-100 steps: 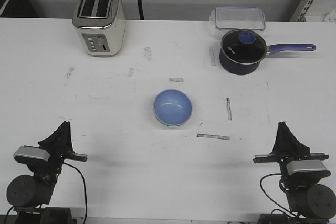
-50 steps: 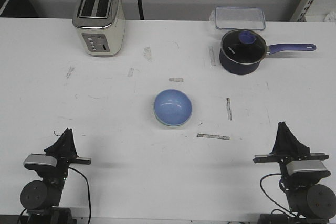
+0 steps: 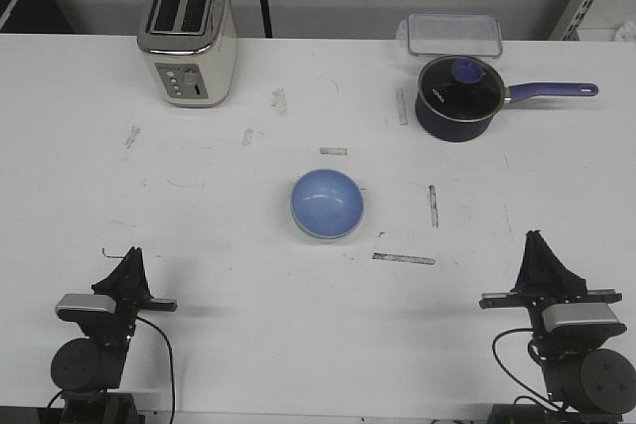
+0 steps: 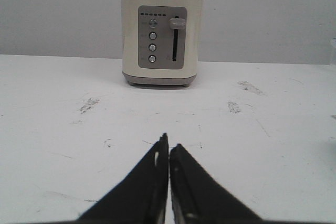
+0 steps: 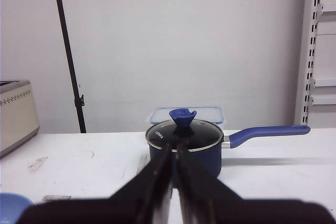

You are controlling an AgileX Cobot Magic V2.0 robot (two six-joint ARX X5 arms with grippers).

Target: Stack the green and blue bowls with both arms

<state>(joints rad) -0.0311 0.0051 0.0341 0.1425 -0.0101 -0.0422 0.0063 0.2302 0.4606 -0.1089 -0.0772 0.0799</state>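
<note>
Blue bowl [image 3: 327,203] near the middle of the white table [image 3: 219,235], mouth up, round, so no long axis to speak of. Nested inside the green bowl [image 3: 310,233], of which only a thin pale rim peeks out at the lower left edge; two bowls, one stack. Nothing visible inside the blue bowl.

Left gripper [image 3: 130,267] at the near left edge of the table, well apart from the stack, fingers pressed together with only a hairline slit in the left wrist view [image 4: 168,153], grasping nothing, aimed at the toaster [image 4: 161,35]. Right gripper [image 3: 540,248] at the near right edge, likewise clenched on nothing [image 5: 174,153], aimed at the saucepan [image 5: 184,142].

One cream toaster [image 3: 187,35] at the far left, two empty slots up. One dark navy saucepan [image 3: 457,96] at the far right, glass lid on, handle pointing right. One clear lidded container [image 3: 450,34] just behind it, contents not discernible.
</note>
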